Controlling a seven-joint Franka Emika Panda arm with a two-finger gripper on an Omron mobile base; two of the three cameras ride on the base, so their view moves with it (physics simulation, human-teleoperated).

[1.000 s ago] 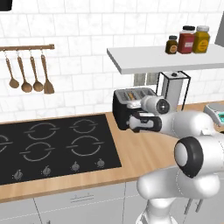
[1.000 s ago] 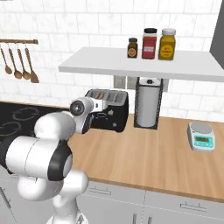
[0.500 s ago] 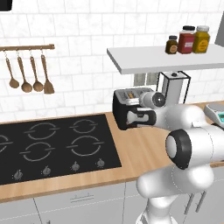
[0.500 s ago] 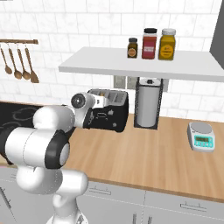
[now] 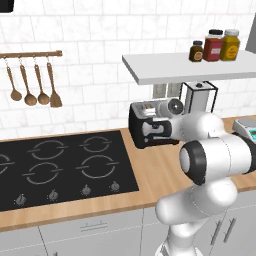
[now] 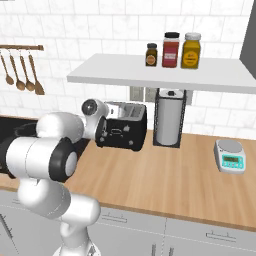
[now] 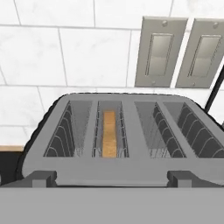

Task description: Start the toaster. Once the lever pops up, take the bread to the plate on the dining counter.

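Wooden counter [image 6: 165, 180]: the near foreground, bare planks in front of the arm, carrying the toaster at the back by the tiled wall.
Jaws: the gripper [image 7: 111, 180] hangs just above the near edge of the toaster, its two dark tips set wide apart, nothing between them.
Toaster [image 6: 121, 131]: black box with a silvery slotted top, just behind the hand in both base views.
Bread [image 7: 109, 133]: tan slice standing on edge down in the second slot from the left, sunk below the rim (only its top edge and a strip of face show).
Risk, lever: I judge the main hazard is a miss, since the hand looks down over the slots, not at the lever; a blind press could land on the casing and shove the toaster toward the wall.
Risk, bread: a fingertip dipping into a slot could catch the wire guides.
Hidden: the lever itself, so I cannot tell whether it is up or down; the arm covers part of the toaster's front in the left base view.
Far: two wall switch plates [image 7: 181, 52] behind the toaster.
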